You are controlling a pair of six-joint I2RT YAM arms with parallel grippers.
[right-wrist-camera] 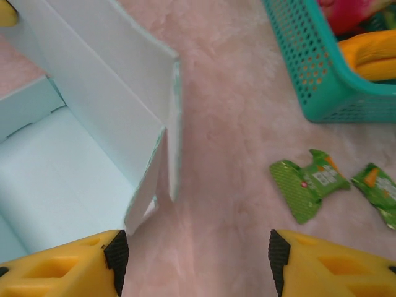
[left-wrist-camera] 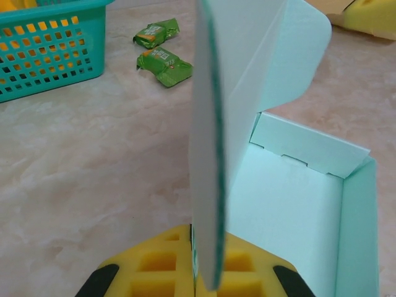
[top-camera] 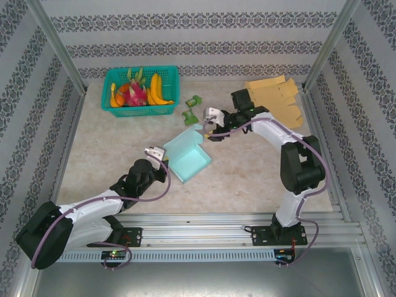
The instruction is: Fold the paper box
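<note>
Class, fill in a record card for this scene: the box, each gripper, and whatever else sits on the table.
Paper box: pale teal, open, one panel standing upright
Left gripper: shut on the upright panel's edge
Right gripper: open, at the box's far corner, holding nothing
Basket: teal, far left, with fruit inside
Green packets: two, between basket and box
Brown cardboard: lying flat, far right

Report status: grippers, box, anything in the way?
Left gripper shut on paper box wall. Right gripper open, at its far flap. Box open-topped, fold unfinished. Green packets, basket beyond it, apart.
</note>
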